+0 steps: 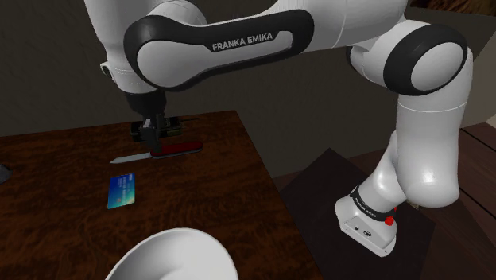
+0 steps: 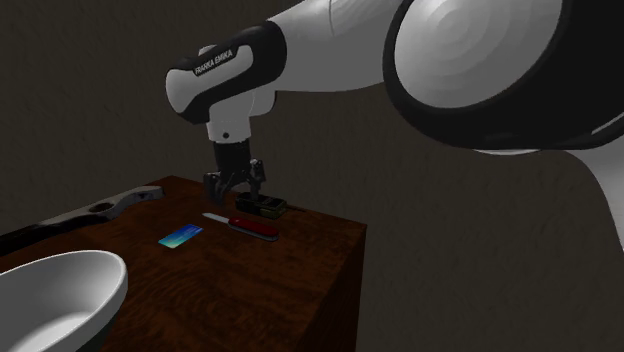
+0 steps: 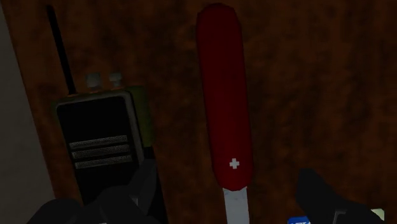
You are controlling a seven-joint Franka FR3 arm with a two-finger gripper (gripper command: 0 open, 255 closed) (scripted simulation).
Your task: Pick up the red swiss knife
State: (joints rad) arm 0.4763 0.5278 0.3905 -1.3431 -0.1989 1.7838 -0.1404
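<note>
The red swiss knife (image 3: 222, 102) lies flat on the dark wooden table (image 3: 318, 76), its silver blade folded out from the end with the white cross. In the shoulder view the knife (image 1: 180, 147) sits mid-table with the blade pointing to that view's left. My black gripper (image 3: 232, 207) hovers just above it, open. One finger (image 3: 137, 197) stands on each side of the knife near where blade meets handle, and neither touches it. The gripper (image 1: 153, 145) points straight down. In the second exterior view the gripper (image 2: 233, 193) hangs over the knife (image 2: 256, 227).
A black walkie-talkie (image 3: 102, 137) with a long antenna lies right beside the knife, close to one finger. A blue card (image 1: 122, 191) rests nearer the front. A large white bowl (image 1: 171, 254) stands at the table's near edge. A grey object (image 2: 120, 203) lies at the far side.
</note>
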